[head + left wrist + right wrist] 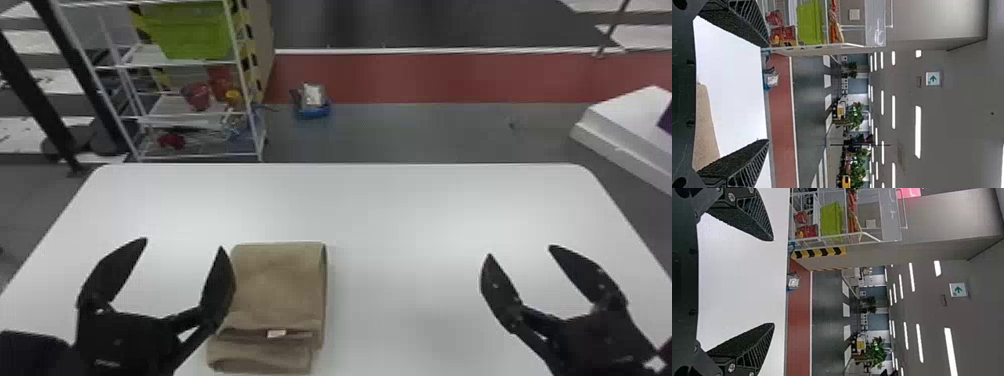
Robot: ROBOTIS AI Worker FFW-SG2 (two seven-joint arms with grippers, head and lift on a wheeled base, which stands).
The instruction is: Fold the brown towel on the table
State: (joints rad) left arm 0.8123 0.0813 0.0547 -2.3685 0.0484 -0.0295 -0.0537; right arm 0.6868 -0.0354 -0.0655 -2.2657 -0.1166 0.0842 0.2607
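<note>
Brown towel (277, 287), folded into a compact stack (a small pale tag (276, 333) visible), lying on the near, left-hand part of the white table (400, 215). Left gripper (184, 242), beside and partly before the towel: jaws spread, grasping nothing. Right gripper (520, 251), well apart from it: jaws likewise spread and empty.

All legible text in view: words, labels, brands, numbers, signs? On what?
No words or numbers readable.
White sign in the background: green arrow only.
Brown towel: pale tag, too small to read.
Left gripper: pale mark on its body, too small.
Pale panel by the shelving: faint marks, unreadable.
</note>
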